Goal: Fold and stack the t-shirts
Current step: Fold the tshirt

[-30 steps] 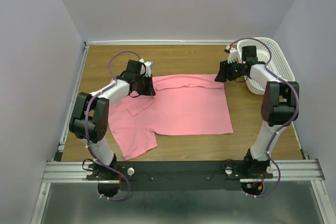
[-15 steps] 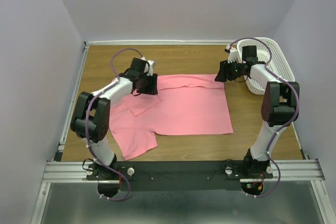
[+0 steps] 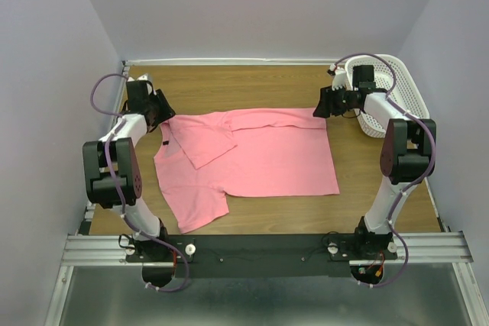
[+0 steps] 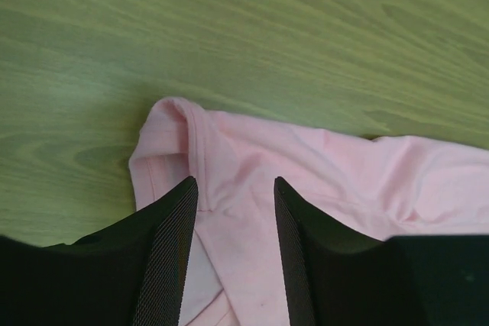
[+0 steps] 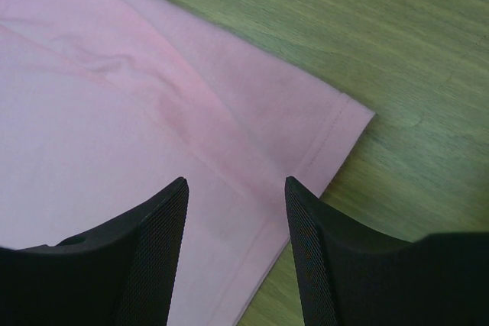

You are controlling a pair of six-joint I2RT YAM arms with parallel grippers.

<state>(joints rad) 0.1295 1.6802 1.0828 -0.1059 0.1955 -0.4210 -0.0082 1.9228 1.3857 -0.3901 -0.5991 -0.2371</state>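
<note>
One limp, light t-shirt [image 3: 260, 154] sprawls on the worktop [image 3: 252, 85]; my left fingers [image 4: 164, 265] and right fingers [image 5: 153, 265] gape empty over its far corners, where I'd pinch the hems.

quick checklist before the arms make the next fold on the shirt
1. Left gripper open: ok, jaws apart over the shirt's far left edge.
2. Right gripper open: ok, jaws apart over the far right hem corner.
3. Near sleeve folded in: not ok, it lies spread out.
4. Fingers touching cloth: cannot tell.
5. Right arm clear of basket: cannot tell, they overlap from above.
</note>
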